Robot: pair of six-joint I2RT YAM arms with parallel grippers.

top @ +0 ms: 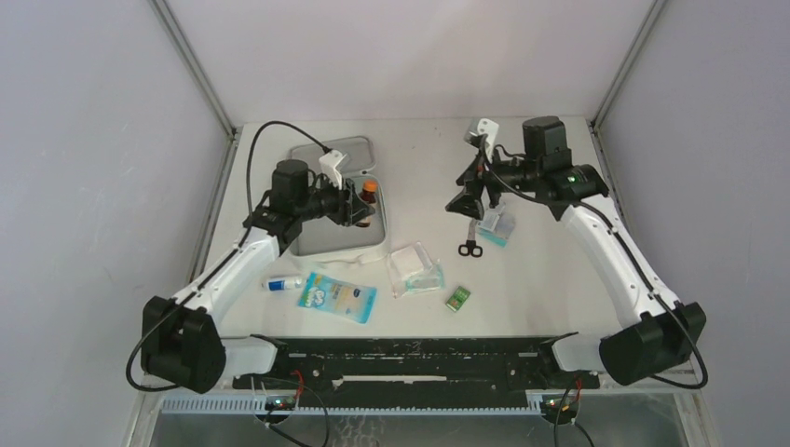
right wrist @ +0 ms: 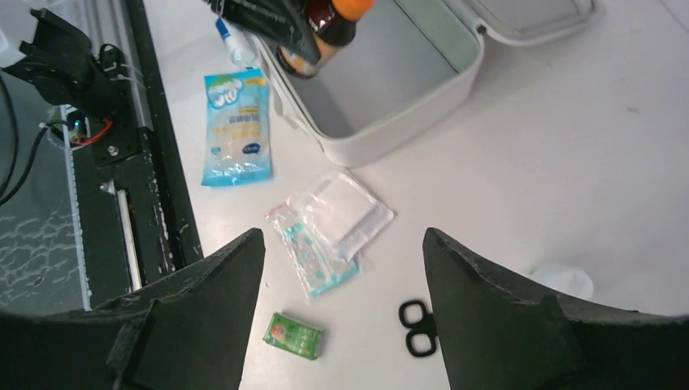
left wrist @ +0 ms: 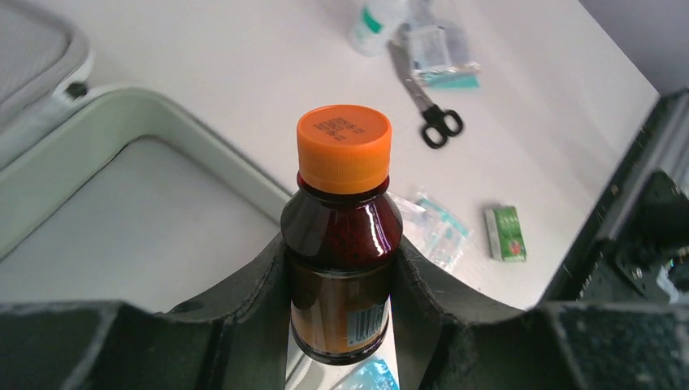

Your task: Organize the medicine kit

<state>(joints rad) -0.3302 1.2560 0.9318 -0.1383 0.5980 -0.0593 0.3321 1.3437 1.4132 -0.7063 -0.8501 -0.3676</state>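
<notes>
Bottle (left wrist: 341,236) clamped in L gripper (left wrist: 341,276), at kit (right wrist: 390,134) right edge (cap up): lower upright into corner, release late. R gripper (right wrist: 343,244) apart, empty.

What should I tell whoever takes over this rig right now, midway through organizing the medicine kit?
Left gripper: shut on the brown bottle, upright at the open medicine kit rim.
Right gripper: open, holding nothing, above the table.
Done: nothing visibly packed in the kit.
To do: set the bottle in, then scissors, green box, blue-and-white packet, clear sachets, small tube.
</notes>
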